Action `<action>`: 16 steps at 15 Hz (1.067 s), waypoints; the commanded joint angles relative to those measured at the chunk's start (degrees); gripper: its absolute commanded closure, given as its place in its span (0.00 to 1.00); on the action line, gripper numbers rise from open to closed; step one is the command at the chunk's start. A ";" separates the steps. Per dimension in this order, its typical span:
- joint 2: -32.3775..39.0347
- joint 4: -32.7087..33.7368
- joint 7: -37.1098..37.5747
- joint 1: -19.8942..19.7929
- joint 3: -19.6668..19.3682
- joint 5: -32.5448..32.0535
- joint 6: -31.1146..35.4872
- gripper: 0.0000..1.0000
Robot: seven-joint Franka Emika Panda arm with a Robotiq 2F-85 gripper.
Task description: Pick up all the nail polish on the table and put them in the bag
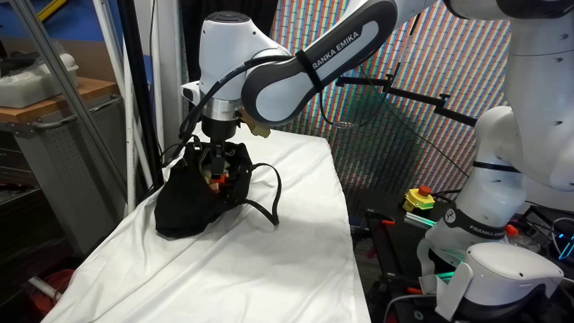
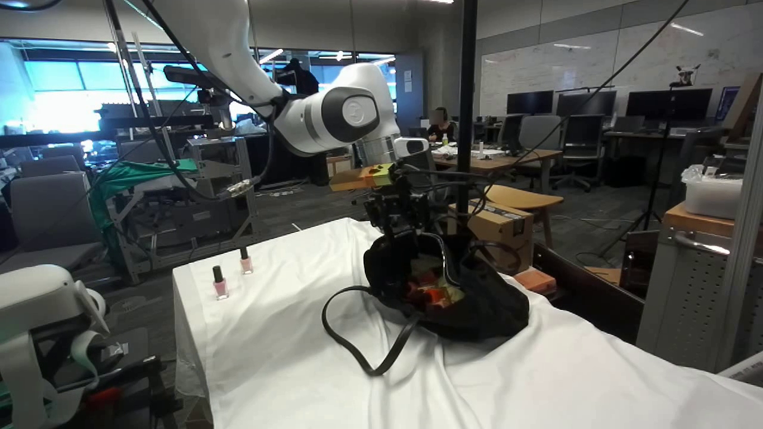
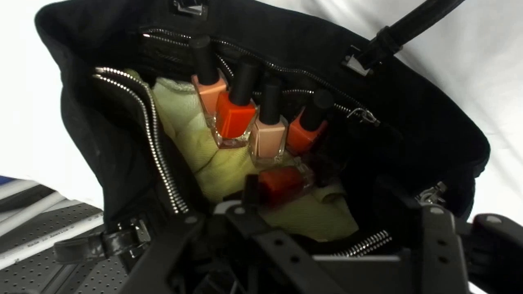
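The black bag (image 1: 188, 202) stands open on the white-clothed table (image 1: 278, 269); it also shows in an exterior view (image 2: 489, 304). In the wrist view several nail polish bottles lie inside: orange (image 3: 235, 116), peach (image 3: 209, 94), pale pink (image 3: 268, 141), coral (image 3: 304, 132) and a red one (image 3: 282, 183). My gripper (image 3: 320, 185) points down into the bag's mouth, its fingers wide apart. The red bottle lies beside the left finger, not clamped. Two pink bottles with black caps, a nearer one (image 2: 220, 286) and a farther one (image 2: 246, 263), stand upright on the table near its edge.
A strap handle (image 2: 390, 357) loops onto the cloth beside the bag. Silver zips (image 3: 153, 134) line the bag's inside. A cardboard box (image 2: 503, 229) and poles (image 1: 130, 134) stand beyond the table. A yellow emergency stop (image 1: 419, 199) sits near the robot base.
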 commanded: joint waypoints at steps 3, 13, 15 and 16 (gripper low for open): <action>-1.15 -0.01 3.39 0.70 -1.13 -1.18 -1.44 0.00; -12.39 -10.66 8.33 0.31 -0.40 0.41 -8.62 0.00; -15.01 -13.55 9.82 0.48 -0.19 -0.03 -9.46 0.00; -16.31 -15.17 10.63 0.55 0.02 -0.05 -9.75 0.00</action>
